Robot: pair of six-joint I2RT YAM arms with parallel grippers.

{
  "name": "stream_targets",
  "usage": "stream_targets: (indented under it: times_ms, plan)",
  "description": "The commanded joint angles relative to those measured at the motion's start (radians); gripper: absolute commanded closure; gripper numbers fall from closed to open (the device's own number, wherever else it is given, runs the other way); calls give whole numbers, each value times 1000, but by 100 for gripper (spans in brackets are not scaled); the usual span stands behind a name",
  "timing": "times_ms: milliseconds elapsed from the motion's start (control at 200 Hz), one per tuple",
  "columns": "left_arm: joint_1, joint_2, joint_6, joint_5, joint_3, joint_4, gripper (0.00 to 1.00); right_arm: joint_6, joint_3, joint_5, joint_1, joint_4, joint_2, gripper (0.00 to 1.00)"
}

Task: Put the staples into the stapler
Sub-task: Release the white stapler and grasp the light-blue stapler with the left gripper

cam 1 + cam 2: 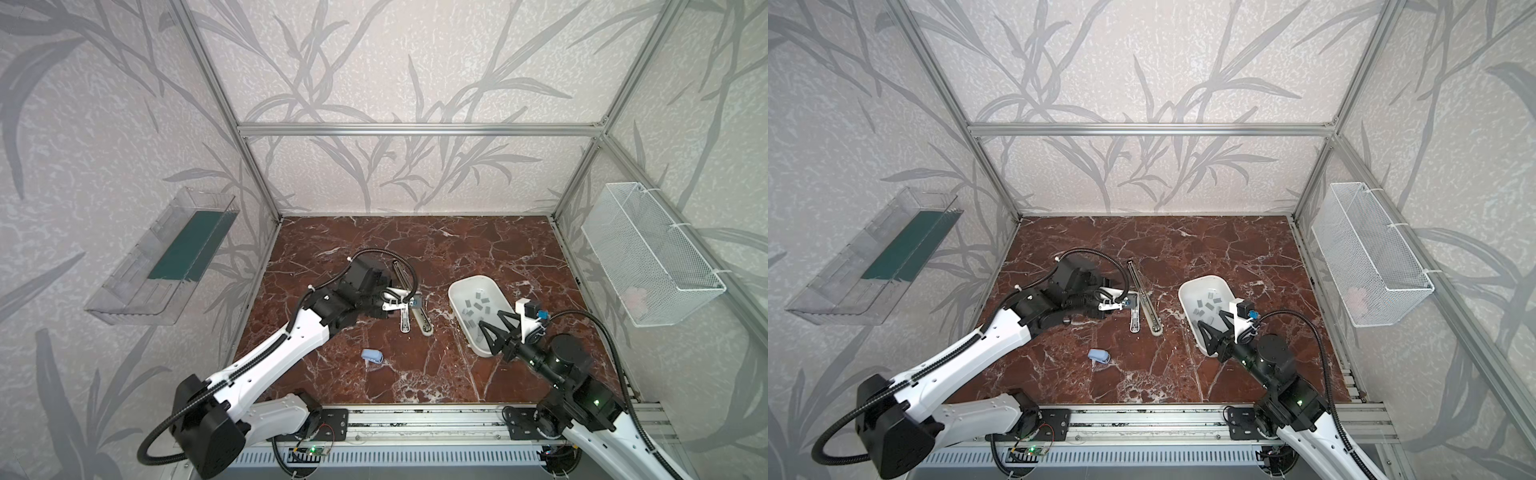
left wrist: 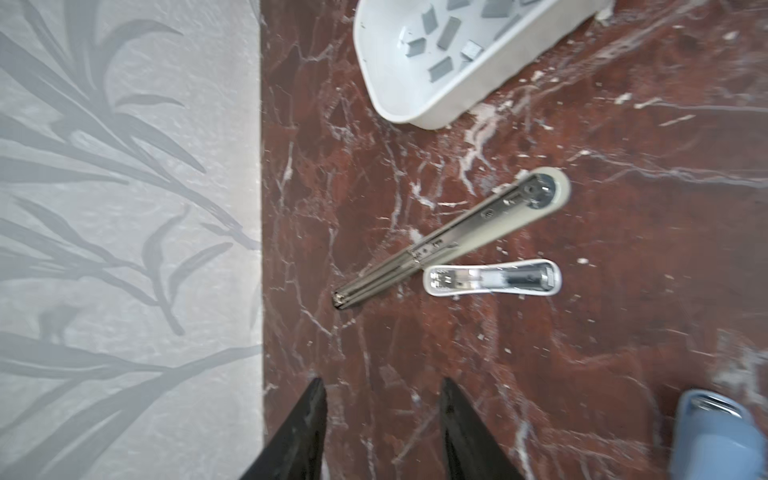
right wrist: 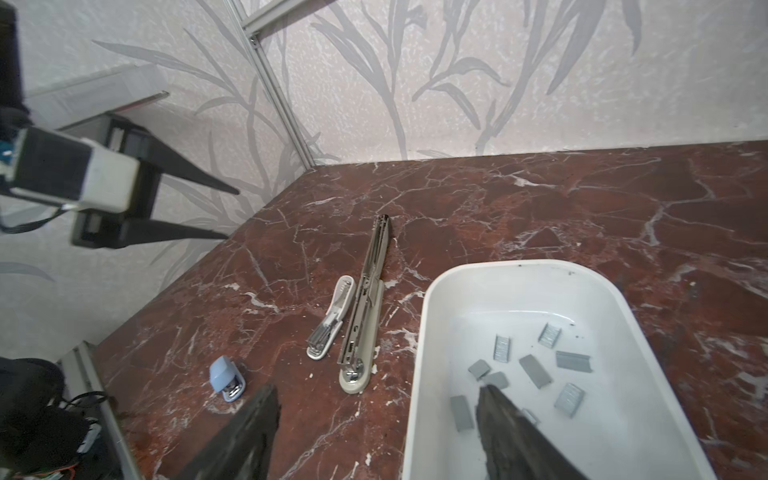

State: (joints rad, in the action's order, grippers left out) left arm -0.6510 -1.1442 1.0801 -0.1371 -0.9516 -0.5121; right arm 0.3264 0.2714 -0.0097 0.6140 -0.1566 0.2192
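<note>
Staples: about a dozen grey strips are lying loose inside the white tray, none lifted. Right gripper: fingers apart, held well above the tray, gripping nothing. Long stapler: lying open beside the tray, apparently unloaded. Left gripper: fingers apart, empty, hovering well away from the tray. All loading seemingly remains.

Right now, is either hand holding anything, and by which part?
Nothing held. Left hand is open and empty; right hand is open, both fingers in the air above the white tray of staples, none pinched.
</note>
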Motion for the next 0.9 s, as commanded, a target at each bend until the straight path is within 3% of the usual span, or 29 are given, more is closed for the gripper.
stream_targets:
  times_ms: [0,85,265,485,895]
  plan:
    - [-2,28,-102,-40,70,-182,53,-36,-17,104,-4,-2,-4,23]
    - [-6,24,-150,-33,90,-259,52,-45,-23,116,-5,16,-4,22]
    - [-83,58,-216,2,176,-215,49,-59,-24,110,-5,53,-4,20]
    - [-162,79,-179,87,276,-146,48,-70,-26,77,-4,91,-3,19]
    - [-177,-89,-179,129,278,-114,47,-59,-24,35,-4,46,-70,18]
